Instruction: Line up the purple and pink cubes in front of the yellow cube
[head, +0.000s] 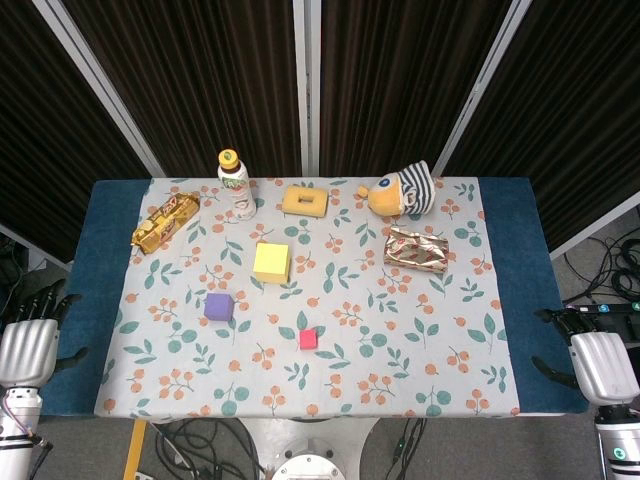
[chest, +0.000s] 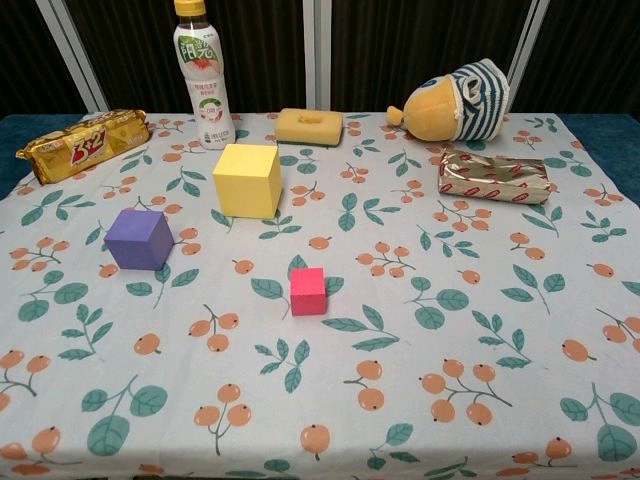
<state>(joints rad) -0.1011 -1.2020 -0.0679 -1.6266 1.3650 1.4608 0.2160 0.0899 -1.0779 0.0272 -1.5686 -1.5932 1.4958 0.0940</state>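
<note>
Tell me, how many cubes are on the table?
3: yellow cube in front of the bottle, purple cube nearer and left, pink cube nearest, right of purple. None looks hidden.

I see the yellow cube (chest: 247, 179) behind the purple cube (chest: 139, 239) and pink cube (chest: 308, 291). A bottle (chest: 203, 76) stands behind them on the floral cloth (chest: 480, 370).

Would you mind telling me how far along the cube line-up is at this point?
Nothing looks done yet. The purple cube sits to the left of the yellow cube and nearer the robot, and the pink cube lies to its right and nearer still, so they form no row. Nothing is in hand: the left hand and right hand rest at the table's edges, holding nothing. Both cubes remain to be placed.
</note>
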